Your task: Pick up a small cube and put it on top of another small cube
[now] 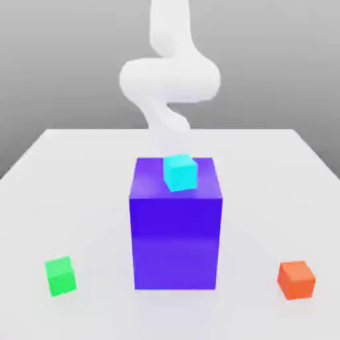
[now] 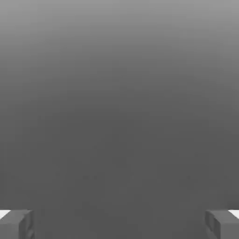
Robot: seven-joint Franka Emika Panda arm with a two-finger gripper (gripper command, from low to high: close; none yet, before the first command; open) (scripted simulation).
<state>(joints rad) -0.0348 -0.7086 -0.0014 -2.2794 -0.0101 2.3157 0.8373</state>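
The hand [image 2: 119,225] is wide open in the hand view, its two fingers well apart and holding nothing. In the exterior view, the white arm [image 1: 170,80] comes down from the top centre of the frame to the far side of the blue block [image 1: 175,242]. That block stands upright on the pale table [image 1: 265,199], at the centre and lower centre. The cyan cube [image 1: 180,172] sits on its top face, near the front edge and slightly turned. The green cube [image 1: 61,276] lies on the table low on the exterior view's left, the orange cube [image 1: 296,280] low on the exterior view's right, both apart from the block.
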